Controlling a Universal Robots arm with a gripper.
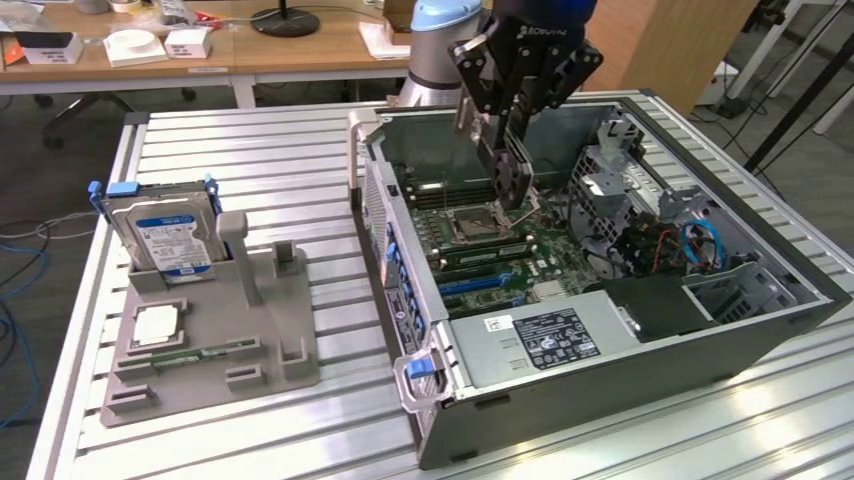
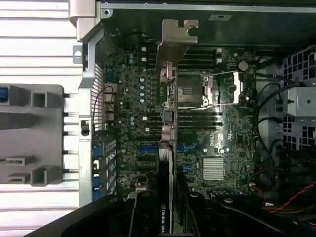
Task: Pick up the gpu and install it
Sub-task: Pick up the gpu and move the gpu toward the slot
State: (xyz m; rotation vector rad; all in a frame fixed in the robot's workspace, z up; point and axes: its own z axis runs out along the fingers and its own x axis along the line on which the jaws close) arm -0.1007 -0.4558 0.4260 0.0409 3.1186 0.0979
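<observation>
Dark green-black and thin, the gpu [image 1: 518,185] hangs in the upper middle of the exterior view, over the open computer case [image 1: 747,330]. The gripper [image 1: 511,160] holds it from above. The jaws stand narrow and are clamped on the two faces of the card. The card is on its edge and is not yet seated; it is above the motherboard [image 1: 534,265], close over the processor socket [image 1: 474,225].

In the wrist view the gpu [image 2: 167,148] shows edge-on as a long dark strip between the black fingers [image 2: 143,212]. Its silver bracket [image 2: 175,39] is at the end far from the fingers, near the wall of the case. The blue slots [image 2: 143,148] lie just beside the strip.

On the exterior view's left, well apart from the case, a grey holder [image 1: 267,330] lies on the slatted metal table [image 1: 240,150]. A silver hard drive [image 1: 163,235] with a blue-white label stands upright in it. A square processor chip [image 1: 158,322] and a narrow green memory stick [image 1: 200,352] lie in its lower part.
</observation>
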